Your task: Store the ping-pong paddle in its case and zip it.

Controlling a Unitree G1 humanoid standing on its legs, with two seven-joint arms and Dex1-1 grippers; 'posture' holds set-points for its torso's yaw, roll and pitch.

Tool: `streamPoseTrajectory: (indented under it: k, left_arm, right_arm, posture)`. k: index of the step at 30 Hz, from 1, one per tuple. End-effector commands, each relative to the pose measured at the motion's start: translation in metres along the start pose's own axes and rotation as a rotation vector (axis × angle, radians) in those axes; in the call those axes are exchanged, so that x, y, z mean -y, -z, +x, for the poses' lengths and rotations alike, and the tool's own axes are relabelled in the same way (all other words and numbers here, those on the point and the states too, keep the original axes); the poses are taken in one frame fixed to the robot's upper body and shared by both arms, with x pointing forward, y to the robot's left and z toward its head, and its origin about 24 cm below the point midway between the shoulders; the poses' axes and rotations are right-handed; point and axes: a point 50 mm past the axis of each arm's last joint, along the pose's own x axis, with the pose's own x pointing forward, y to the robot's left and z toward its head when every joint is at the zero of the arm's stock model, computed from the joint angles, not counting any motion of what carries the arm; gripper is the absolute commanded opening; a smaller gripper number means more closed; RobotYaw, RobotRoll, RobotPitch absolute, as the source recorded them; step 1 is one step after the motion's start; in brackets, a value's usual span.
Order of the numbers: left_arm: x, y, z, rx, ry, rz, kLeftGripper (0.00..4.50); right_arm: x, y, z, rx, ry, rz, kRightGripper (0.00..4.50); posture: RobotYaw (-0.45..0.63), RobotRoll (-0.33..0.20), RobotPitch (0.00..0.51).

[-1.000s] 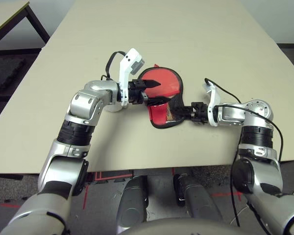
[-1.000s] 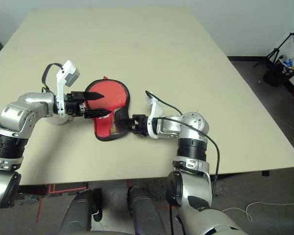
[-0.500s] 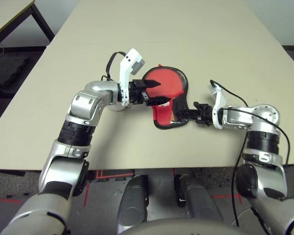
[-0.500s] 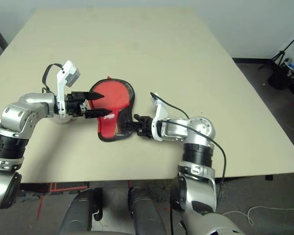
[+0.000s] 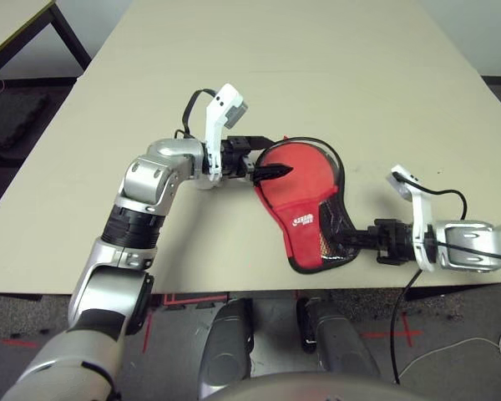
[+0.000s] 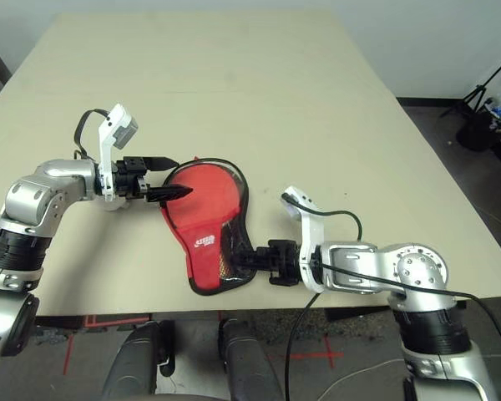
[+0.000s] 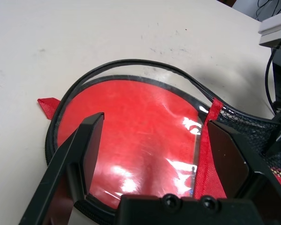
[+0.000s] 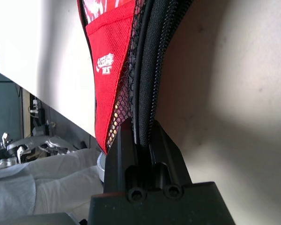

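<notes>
The red case with black trim lies flat on the table, its round end far and its narrow end close to the front edge. My right gripper is shut on the black zipper edge at the narrow end, beside the mesh pocket. My left gripper hangs open just above the round end, its fingers apart over the clear panel. The ping-pong paddle is inside the case; a bit of light wood shows through the mesh.
The table's front edge runs right under the case's narrow end. A second table stands at the far left. A tripod and small items are on the floor at the right. Bare tabletop stretches beyond the case.
My right arm has pulled the case towards the front edge and to the right, turning it. The left gripper stayed open and nearly still. The right gripper's hold tightened.
</notes>
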Motion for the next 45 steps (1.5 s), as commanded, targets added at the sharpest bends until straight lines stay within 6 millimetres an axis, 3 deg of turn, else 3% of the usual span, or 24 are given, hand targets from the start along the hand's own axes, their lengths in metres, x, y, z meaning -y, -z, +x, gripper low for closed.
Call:
streamPoseTrajectory:
  k: [1,12,18,22,26,29,32,37,45]
  left_arm:
    - [0.000,0.001,0.003,-0.011,0.017,0.008,4.50]
    - [0.000,0.000,0.002,-0.015,0.021,0.013,4.50]
    - [-0.001,-0.001,0.002,-0.014,0.018,0.016,4.50]
    - [-0.002,-0.002,0.001,-0.011,0.015,0.018,4.50]
    - [-0.003,-0.003,-0.001,-0.010,0.009,0.021,4.50]
    - [-0.003,-0.003,-0.002,-0.009,0.005,0.022,4.50]
    - [-0.004,-0.003,-0.001,-0.008,0.002,0.024,4.50]
    - [-0.007,-0.004,0.002,-0.003,0.002,0.028,4.50]
    - [-0.021,-0.016,-0.009,-0.014,-0.047,0.097,4.50]
  right_arm:
    - [-0.006,0.008,0.002,-0.016,-0.031,-0.002,0.03]
    - [-0.006,0.029,0.000,-0.042,-0.019,0.027,0.03]
    - [-0.006,0.025,0.003,-0.029,0.009,0.021,0.03]
    - [-0.002,0.015,-0.003,-0.035,0.057,-0.014,1.26]
    - [-0.001,-0.004,-0.027,-0.087,0.126,-0.126,2.62]
    - [-0.008,-0.022,-0.047,-0.125,0.152,-0.214,3.54]
    - [-0.024,-0.047,-0.046,-0.067,0.155,-0.321,4.47]
    - [-0.045,-0.058,-0.020,-0.099,0.106,-0.584,4.47]
    - [-0.039,-0.054,0.011,-0.227,0.107,-0.837,4.47]
  posture:
    - [-0.05,0.000,0.190]
    - [-0.06,0.000,0.192]
    - [-0.06,0.000,0.191]
    - [-0.05,0.000,0.188]
    - [-0.05,0.000,0.185]
    - [-0.06,0.000,0.183]
    - [-0.06,0.000,0.183]
    - [-0.07,0.000,0.179]
    - [-0.06,0.000,0.166]
